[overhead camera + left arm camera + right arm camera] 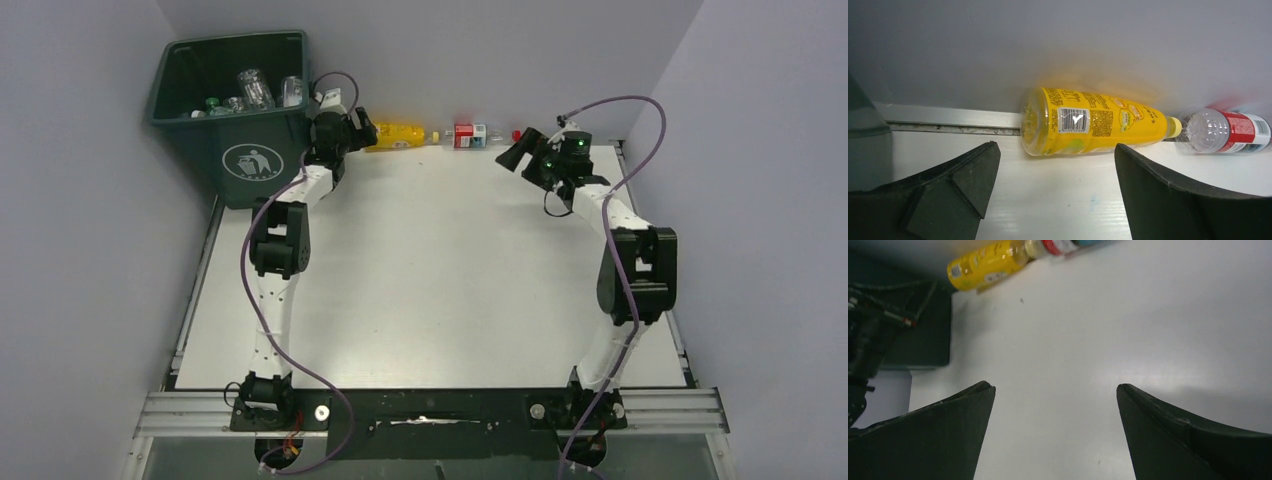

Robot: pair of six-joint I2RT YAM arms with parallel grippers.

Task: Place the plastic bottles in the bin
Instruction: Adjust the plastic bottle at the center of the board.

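The yellow bottle [1093, 121] is lying on its side at the table's [430, 280] far edge, tight against the back wall. Its long axis is running along that edge, with the base pointing toward the far left corner and the cap toward the right. A red-labelled clear bottle [1228, 131] is lying just beside the cap, in line with it.

Your left hand [1055, 155] is hovering just short of the yellow bottle with its fingers spread wide and nothing between them. The gap is lining up along the bottle's length rather than across it, so you are probably needing a wrist turn before closing.

Your right hand [1055, 387] is hanging open and empty over the table's far right part, well apart from the bottle, so the left one is nearer. The bin [240, 160] is standing at the far left corner, right beside your left arm, and is already holding several bottles [255, 90].
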